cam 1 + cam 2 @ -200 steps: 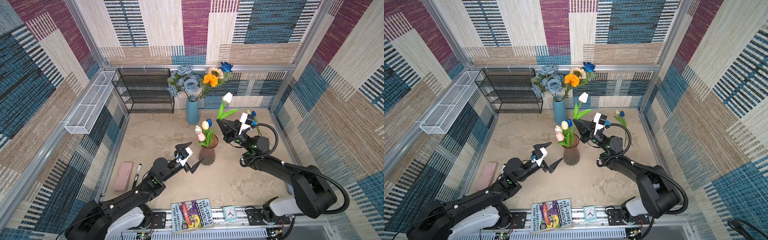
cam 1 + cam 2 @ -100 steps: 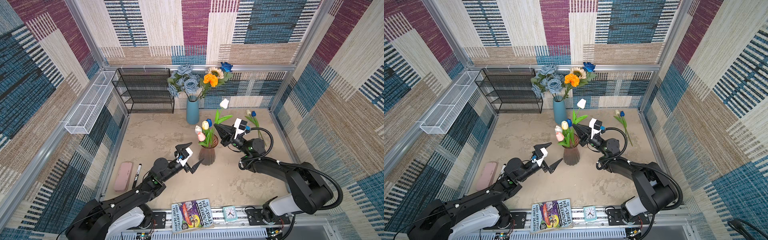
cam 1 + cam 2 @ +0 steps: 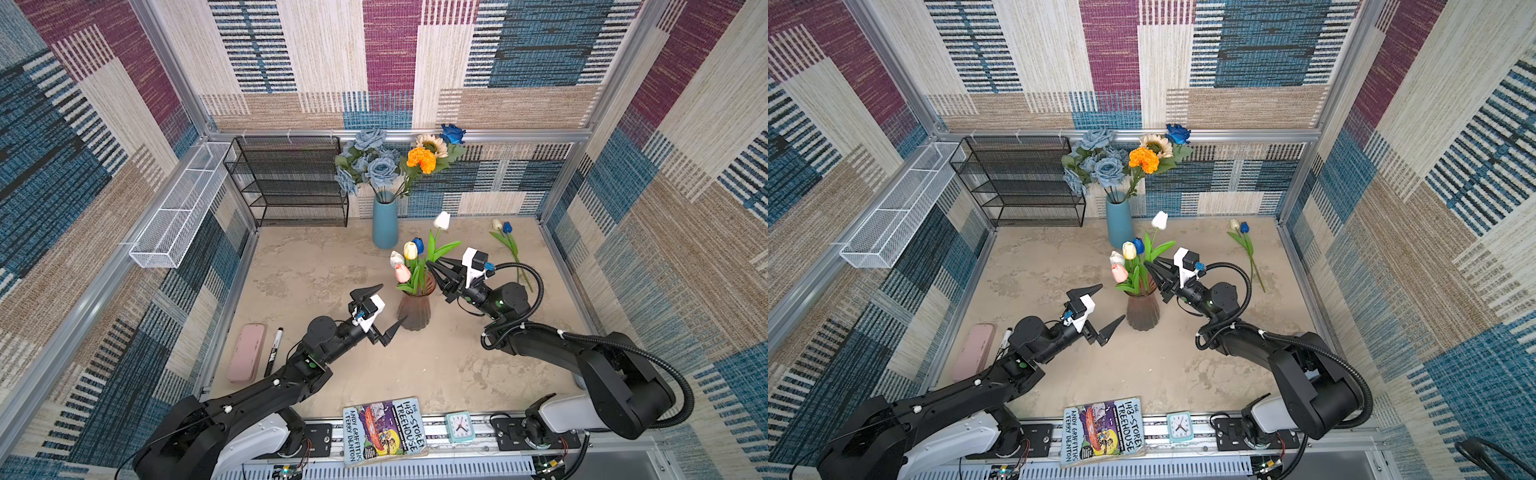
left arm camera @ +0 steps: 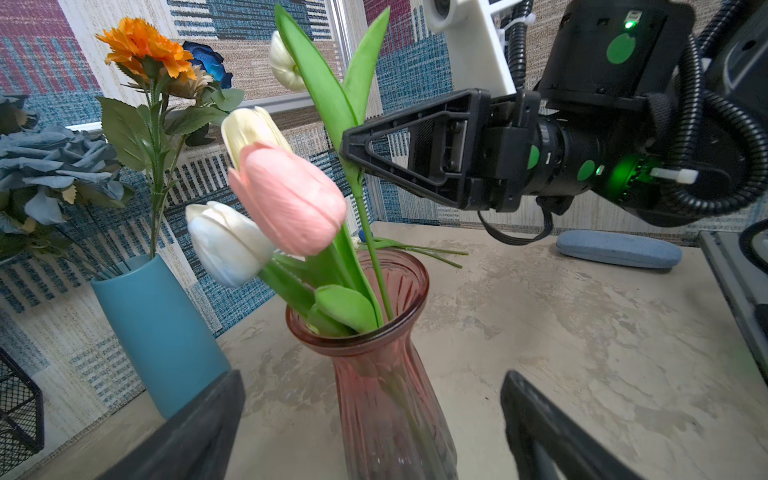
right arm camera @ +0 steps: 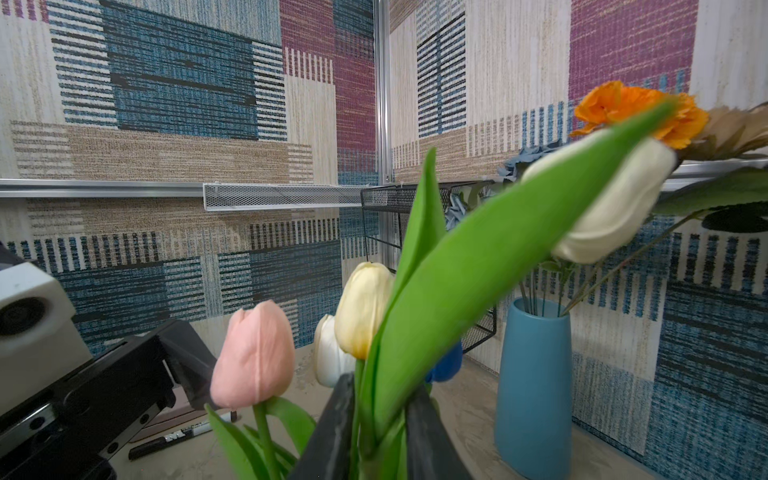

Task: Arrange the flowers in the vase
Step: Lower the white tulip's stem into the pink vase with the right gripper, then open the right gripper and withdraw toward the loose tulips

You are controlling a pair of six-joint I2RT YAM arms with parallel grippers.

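1. Lowered since before, our right gripper [image 3: 433, 272] is seating the white long-stemmed tulip [image 3: 441, 219] in the ribbed pink glass vase [image 3: 413, 311]; jaws narrow, grip unclear.
2. Our left gripper [image 3: 392, 302] is idling wide open.
3. We are aiming to release slowly, without dragging the stem.

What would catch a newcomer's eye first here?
Mid-table, a pink vase of tulips, with the right arm's jaws either side of a tall white tulip's stem. Behind it, by the back wall, a blue vase holds a bouquet in blue and orange.
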